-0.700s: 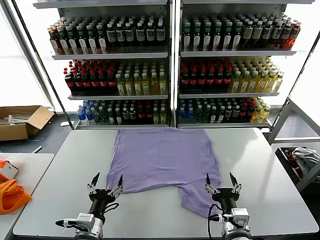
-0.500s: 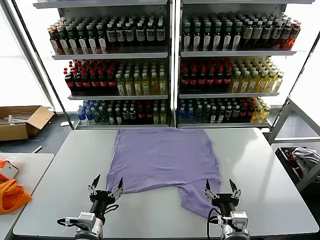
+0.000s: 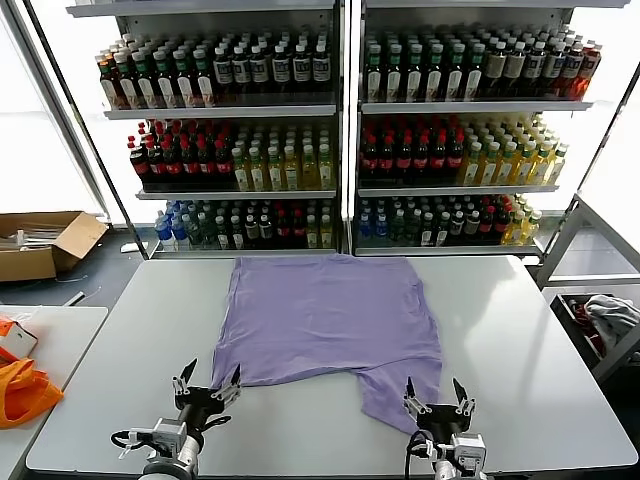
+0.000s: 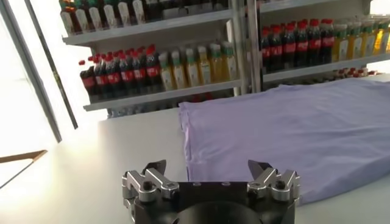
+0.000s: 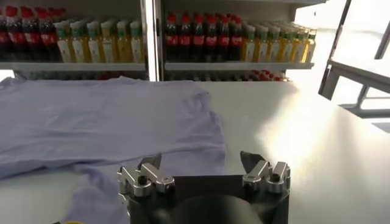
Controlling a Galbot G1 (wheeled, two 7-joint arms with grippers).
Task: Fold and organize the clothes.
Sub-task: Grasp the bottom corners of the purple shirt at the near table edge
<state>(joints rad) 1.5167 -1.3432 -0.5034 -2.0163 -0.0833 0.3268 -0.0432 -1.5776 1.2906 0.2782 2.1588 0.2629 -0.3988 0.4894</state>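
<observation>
Lavender cotton T-shirt (image 3: pixel 325 325) lies flat mid-table, white tabletop (image 3: pixel 520 330) bare on both sides. Left gripper (image 3: pixel 206 386) and right gripper (image 3: pixel 434 400) hover spread, empty, at its near hem. Bottle labels unreadable.

The T-shirt (image 3: pixel 325 320) is plain light purple, with no print showing on the side that faces up. The counter (image 3: pixel 530 330) is white and plain. Both grippers, the left (image 3: pixel 207 385) and the right (image 3: pixel 434 398), are black with silver metal parts. On the shelves (image 3: pixel 340 110) the bottles stand in colour groups: dark with white labels, red, yellow, green and blue caps. At 9 o'clock lies an orange bag (image 3: pixel 22 390), and farther back a brown box (image 3: pixel 45 245). At 3 o'clock there is grey-white fabric (image 3: pixel 610 315).
</observation>
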